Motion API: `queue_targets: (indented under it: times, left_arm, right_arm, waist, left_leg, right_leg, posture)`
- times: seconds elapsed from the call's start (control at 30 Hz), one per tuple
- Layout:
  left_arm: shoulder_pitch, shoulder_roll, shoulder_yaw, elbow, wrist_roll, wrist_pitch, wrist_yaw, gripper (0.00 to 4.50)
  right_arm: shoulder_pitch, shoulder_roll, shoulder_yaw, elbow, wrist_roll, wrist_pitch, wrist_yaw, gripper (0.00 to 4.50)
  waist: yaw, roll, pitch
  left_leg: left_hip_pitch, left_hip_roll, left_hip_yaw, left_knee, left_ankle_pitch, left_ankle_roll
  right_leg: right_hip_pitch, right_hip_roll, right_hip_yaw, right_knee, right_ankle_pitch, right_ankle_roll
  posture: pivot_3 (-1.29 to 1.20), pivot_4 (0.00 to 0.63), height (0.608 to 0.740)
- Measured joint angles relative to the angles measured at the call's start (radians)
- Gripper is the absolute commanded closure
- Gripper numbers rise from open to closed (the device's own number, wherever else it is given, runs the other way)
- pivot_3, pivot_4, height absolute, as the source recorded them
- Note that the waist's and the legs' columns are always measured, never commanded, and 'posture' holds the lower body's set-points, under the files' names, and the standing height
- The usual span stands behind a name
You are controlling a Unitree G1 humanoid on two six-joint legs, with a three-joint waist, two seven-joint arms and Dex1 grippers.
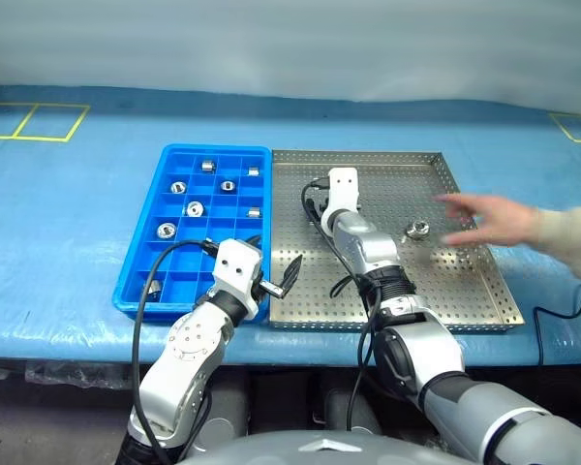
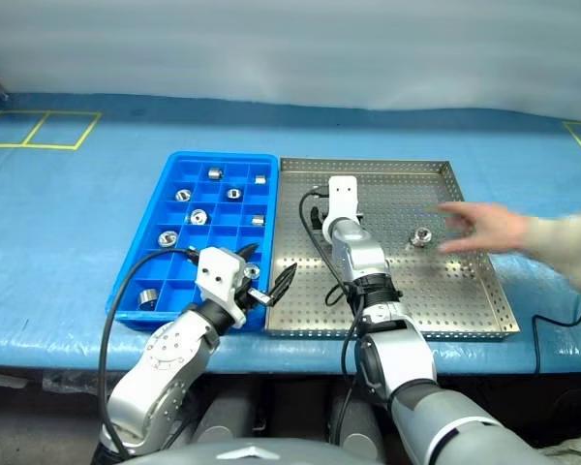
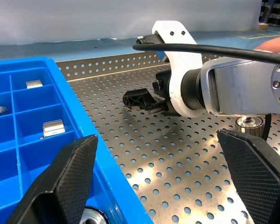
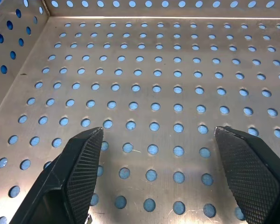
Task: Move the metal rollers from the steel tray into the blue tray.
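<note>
Currently we note both tools with fingers apart and empty, right tool [image 4: 154,172] over the steel tray [image 1: 465,291], left tool [image 3: 163,182] at the blue tray [image 1: 140,291] edge, one roller [image 1: 418,230] on steel near a person's hand [image 1: 489,220].

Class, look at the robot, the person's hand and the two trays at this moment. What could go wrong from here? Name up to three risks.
1. A person's hand reaches over the steel tray near the one roller there; the arm could strike it.
2. The open right gripper faces bare perforated floor, away from that roller, so closing now would likely grab nothing.
3. The left gripper hovers at the blue tray edge and might knock it.
</note>
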Motion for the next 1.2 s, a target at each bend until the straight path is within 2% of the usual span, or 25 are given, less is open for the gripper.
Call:
queue_targets:
  times: [0.13, 0.3, 0.4, 0.5, 0.63, 0.9, 1.2]
  left_arm:
    - [-0.001, -0.001, 0.001, -0.001, 0.0, 0.0, 0.001, 0.0]
    - [0.004, 0.0, 0.009, -0.003, -0.001, 0.002, 0.001, 0.0]
    - [0.004, -0.001, 0.007, -0.003, -0.003, 0.004, -0.003, 0.0]
    - [-0.007, -0.003, -0.002, 0.0, -0.02, 0.007, -0.021, 0.0]
    - [-0.032, -0.007, -0.015, 0.01, -0.024, 0.008, -0.033, 0.0]
    - [-0.039, -0.002, -0.026, 0.031, -0.032, 0.017, -0.043, 0.0]
    - [-0.019, 0.001, -0.017, 0.031, -0.03, 0.018, -0.022, 0.0]
  right_arm:
    - [0.073, -0.003, 0.01, -0.144, -0.016, 0.036, -0.026, 0.49]
    - [0.205, -0.023, -0.032, -0.463, -0.027, 0.142, -0.097, 0.49]
    - [0.239, -0.008, -0.106, -0.627, -0.028, 0.204, -0.18, 0.49]
    - [0.239, 0.019, -0.172, -0.695, -0.062, 0.264, -0.312, 0.49]
    - [0.222, 0.033, -0.185, -0.645, -0.1, 0.283, -0.4, 0.49]
    - [0.083, 0.026, -0.248, -0.328, -0.106, 0.151, -0.541, 0.49]
    - [0.004, 0.002, -0.378, -0.091, -0.015, 0.049, -0.631, 0.49]
  waist:
    - [0.005, 0.0, 0.0]
    - [0.009, 0.001, 0.001]
    - [0.003, 0.002, 0.001]
    - [-0.005, 0.002, 0.0]
    - [-0.024, 0.003, 0.0]
    - [-0.039, 0.004, 0.001]
    - [-0.04, 0.004, 0.001]
  left_leg:
    - [-0.001, 0.0, -0.001, 0.0, 0.0, 0.0]
    - [-0.002, -0.001, -0.001, 0.0, 0.0, 0.0]
    - [-0.001, 0.0, 0.0, 0.0, 0.0, 0.0]
    - [-0.001, 0.0, 0.0, 0.0, 0.0, 0.0]
    - [-0.001, 0.0, 0.003, 0.0, 0.0, 0.0]
    - [0.0, 0.0, 0.004, 0.0, 0.0, 0.001]
    - [0.0, 0.0, 0.005, 0.0, 0.0, 0.001]
  right_leg:
    - [0.0, 0.0, 0.0, 0.0, -0.001, 0.001]
    - [-0.001, -0.001, 0.0, -0.001, -0.001, 0.002]
    - [-0.001, -0.001, 0.0, -0.001, -0.001, 0.002]
    - [-0.001, -0.001, 0.0, 0.0, -0.001, 0.002]
    - [-0.002, 0.0, 0.002, 0.0, -0.001, 0.002]
    - [-0.002, 0.001, 0.005, 0.0, -0.001, 0.002]
    - [-0.002, 0.001, 0.007, 0.001, 0.0, 0.003]
  posture:
    - [0.2, 0.15, 0.74]
    - [0.16, 0.15, 0.74]
    - [0.11, 0.15, 0.74]
    - [0.09, 0.15, 0.74]
    - [0.07, 0.15, 0.74]
    - [0.1, 0.15, 0.74]
    - [0.14, 0.15, 0.74]
